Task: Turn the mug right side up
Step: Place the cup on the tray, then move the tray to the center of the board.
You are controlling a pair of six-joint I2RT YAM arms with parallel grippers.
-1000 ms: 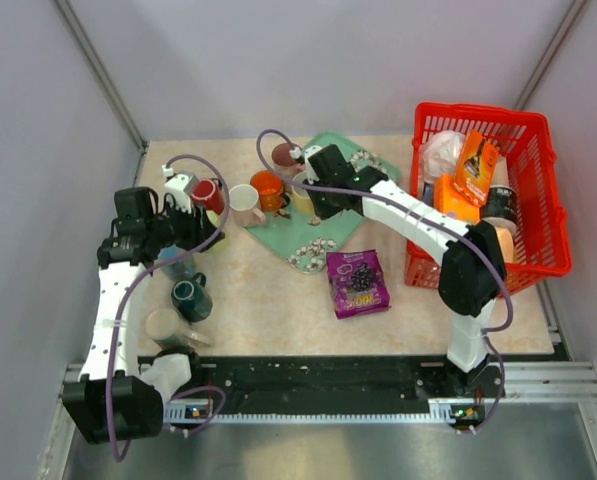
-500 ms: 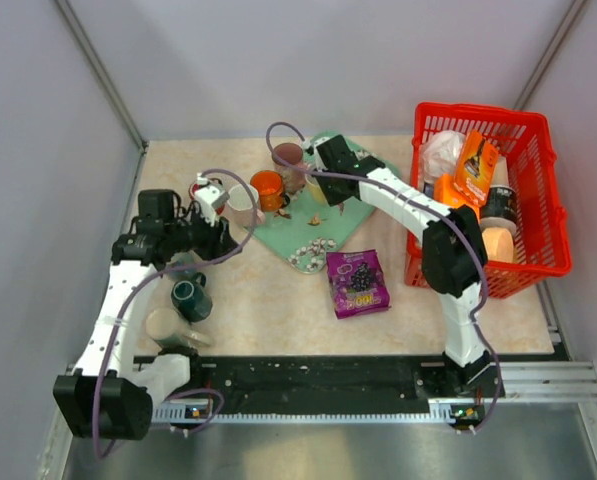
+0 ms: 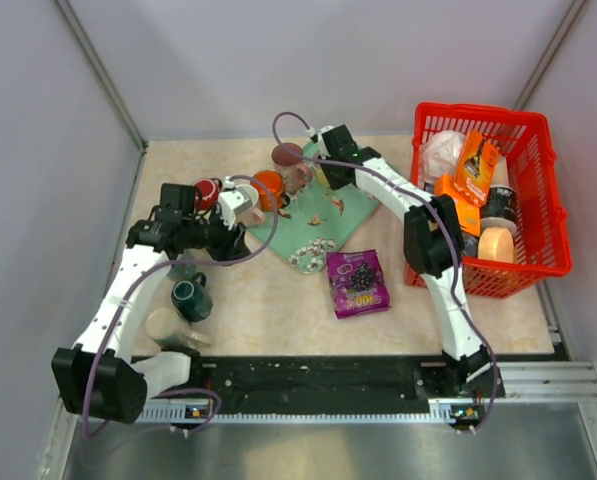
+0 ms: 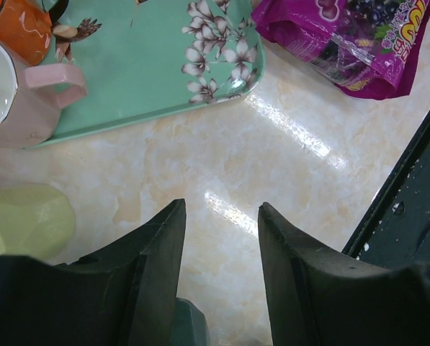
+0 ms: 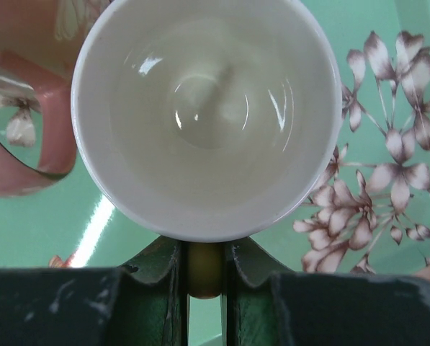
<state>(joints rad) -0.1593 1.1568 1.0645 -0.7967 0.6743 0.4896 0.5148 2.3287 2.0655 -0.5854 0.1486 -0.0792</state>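
My right gripper (image 5: pixel 205 249) is shut on the pale yellow handle (image 5: pixel 204 272) of a mug (image 5: pixel 207 108). The mug's white inside faces the wrist camera, and it hangs over the green flowered tray (image 5: pixel 387 86). In the top view this gripper (image 3: pixel 328 160) is at the tray's far corner and mostly hides the mug. My left gripper (image 4: pixel 218 205) is open and empty over bare table, just left of the tray in the top view (image 3: pixel 230 238). A pink-handled white mug (image 4: pixel 16 94) and an orange mug (image 4: pixel 24 29) stand near it.
A maroon mug (image 3: pixel 288 155) stands on the tray; a red mug (image 3: pixel 206 190), a dark teal mug (image 3: pixel 191 297) and a beige mug (image 3: pixel 163 325) stand on the left side. A purple snack packet (image 3: pixel 358 282) lies mid-table. A red basket (image 3: pixel 538 200) of goods is at the right.
My right gripper has carried the mug from the tray's middle to its far corner. My left arm has swung right toward the tray, away from the red mug.
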